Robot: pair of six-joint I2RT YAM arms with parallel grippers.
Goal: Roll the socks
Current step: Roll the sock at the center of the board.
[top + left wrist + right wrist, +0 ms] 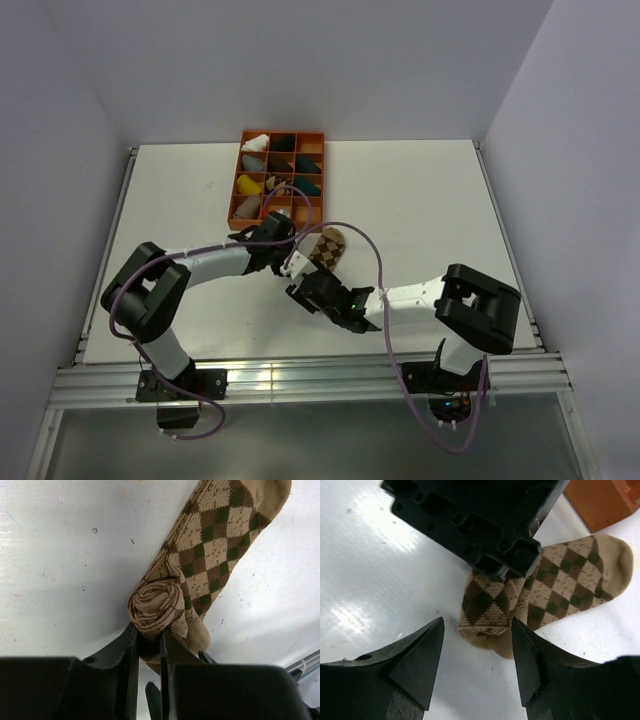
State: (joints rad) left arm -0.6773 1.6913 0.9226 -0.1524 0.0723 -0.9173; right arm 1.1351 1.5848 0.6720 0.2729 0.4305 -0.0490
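Note:
The socks [330,245] lie on the white table just below the orange tray. The argyle sock [215,540] is stretched flat, toe pointing away, and its near end is wound into a tight roll [156,606]. My left gripper [148,632] is shut on that roll. Plain tan fabric [504,645] pokes out under the roll; the striped cuff is hidden. My right gripper [477,625] stands open at the rolled end [487,605], one finger to each side and the sock's folded end between them. In the top view the right gripper [303,290] meets the left gripper [292,262] at the socks.
An orange divided tray [283,132] with several sock bundles in white, black, teal, yellow and grey stands at the back of the table; its corner [605,500] shows close to the sock's toe. The left gripper's black body [470,520] hangs over the roll.

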